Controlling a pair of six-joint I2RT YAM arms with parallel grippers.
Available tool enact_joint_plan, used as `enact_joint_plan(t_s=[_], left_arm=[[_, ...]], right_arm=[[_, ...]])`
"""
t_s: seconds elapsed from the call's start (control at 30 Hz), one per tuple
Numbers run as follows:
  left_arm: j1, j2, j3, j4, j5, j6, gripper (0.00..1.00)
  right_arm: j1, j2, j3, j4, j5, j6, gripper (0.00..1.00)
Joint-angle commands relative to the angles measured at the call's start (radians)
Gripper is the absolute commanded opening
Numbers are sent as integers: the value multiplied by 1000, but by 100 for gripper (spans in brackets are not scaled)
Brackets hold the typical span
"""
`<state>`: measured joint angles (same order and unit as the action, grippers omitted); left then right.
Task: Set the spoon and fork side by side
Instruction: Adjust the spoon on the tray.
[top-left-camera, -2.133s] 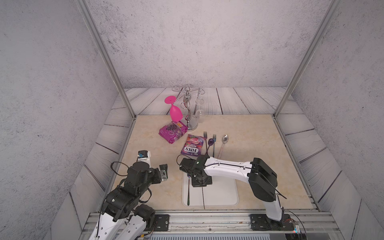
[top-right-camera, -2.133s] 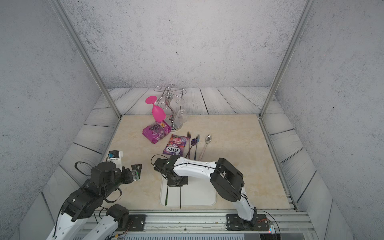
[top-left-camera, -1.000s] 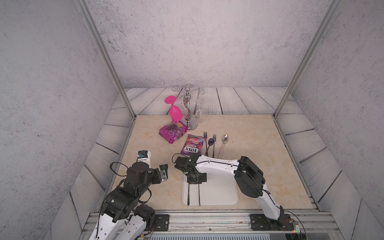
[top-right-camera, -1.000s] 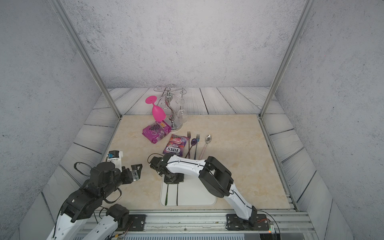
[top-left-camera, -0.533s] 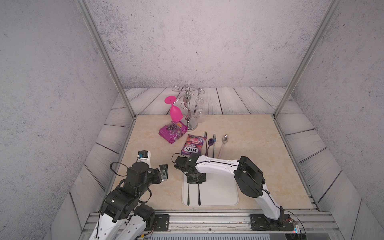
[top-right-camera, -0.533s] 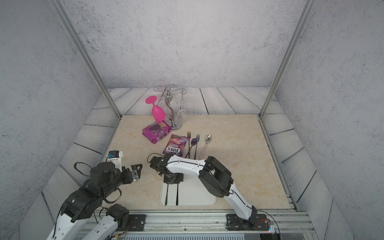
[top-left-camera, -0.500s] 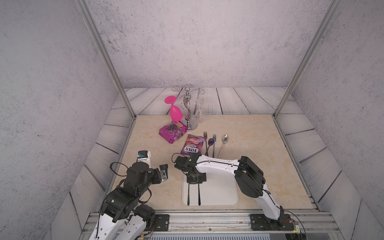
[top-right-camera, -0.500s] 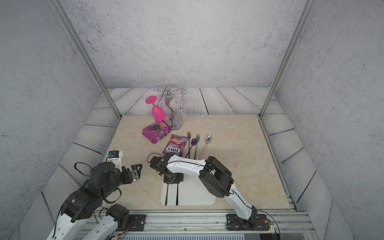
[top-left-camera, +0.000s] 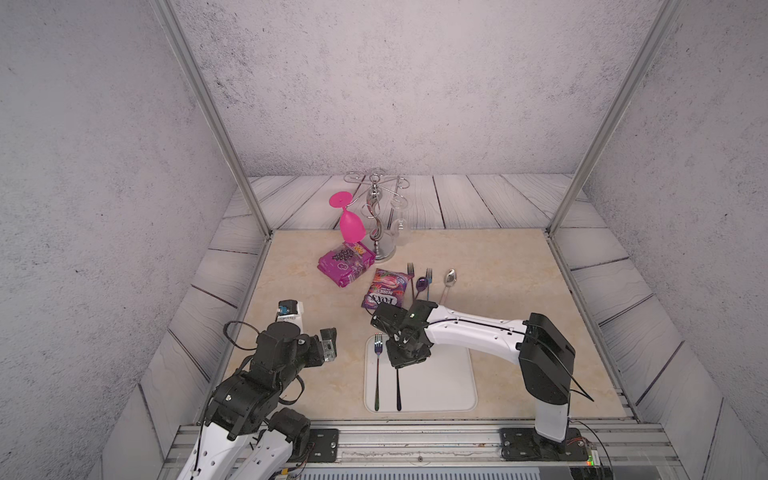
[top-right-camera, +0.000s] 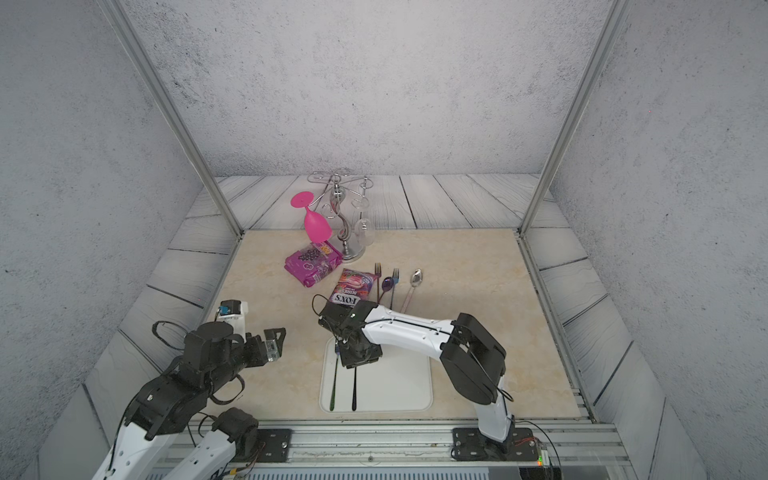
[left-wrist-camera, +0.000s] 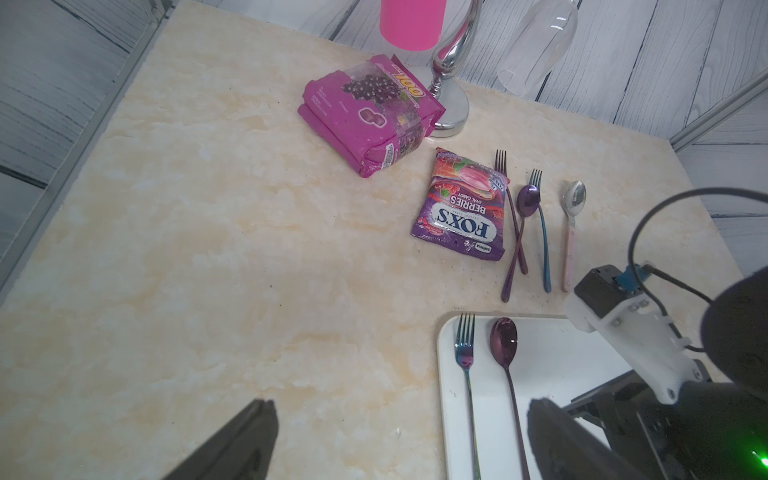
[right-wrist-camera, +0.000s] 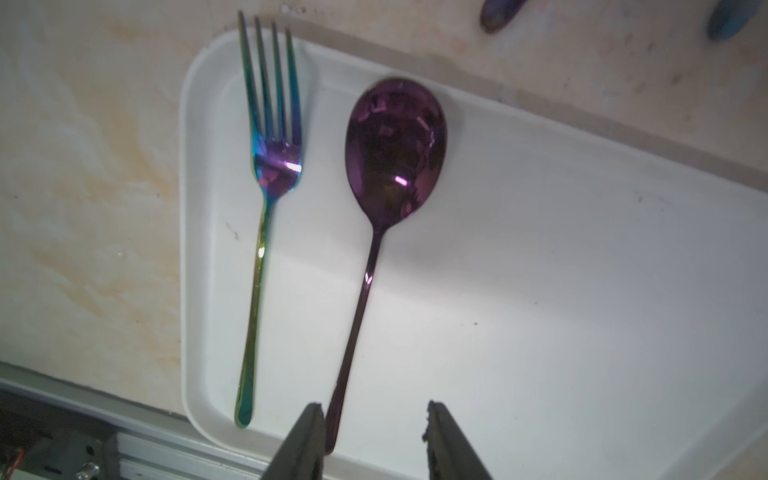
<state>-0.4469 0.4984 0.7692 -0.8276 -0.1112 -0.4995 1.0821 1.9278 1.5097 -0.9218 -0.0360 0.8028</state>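
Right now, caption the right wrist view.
Open right gripper by handle of purple spoon, laid beside rainbow fork on white tray.

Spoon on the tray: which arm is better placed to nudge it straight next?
Right, probably: the right pincer hangs open over the spoon, beside the fork on the tray; the left pincer sits off to the side, over the table.

The fork (right-wrist-camera: 266, 166) is tinted in an iridescent run of blue, purple, green and gold. The spoon (right-wrist-camera: 395, 145) is coloured a glossy purple. The tray (right-wrist-camera: 582, 291) is plain white. The tabletop (left-wrist-camera: 208, 249) is marbled in beige and cream. The FOX'S candy bag (left-wrist-camera: 461, 208) is printed purple with white lettering.
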Motion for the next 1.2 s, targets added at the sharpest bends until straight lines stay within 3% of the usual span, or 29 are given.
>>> enact_joint_plan(t_s=[0.0, 0.3, 0.67, 1.0, 1.17], left_arm=[[4, 6, -2, 5, -7, 9, 99], [4, 6, 0, 0, -12, 12, 100], [4, 5, 1, 0, -12, 15, 100], [4, 4, 0, 2, -10, 14, 99], [4, -4, -2, 2, -10, 14, 100]], right_arm=[[-8, 56, 22, 36, -49, -49, 40], [-48, 125, 1, 82, -72, -17, 31], [-51, 160, -6, 103, -98, 21, 27], [-51, 144, -66, 186, -167, 121, 5], [-51, 146, -71, 201, -160, 160, 3]])
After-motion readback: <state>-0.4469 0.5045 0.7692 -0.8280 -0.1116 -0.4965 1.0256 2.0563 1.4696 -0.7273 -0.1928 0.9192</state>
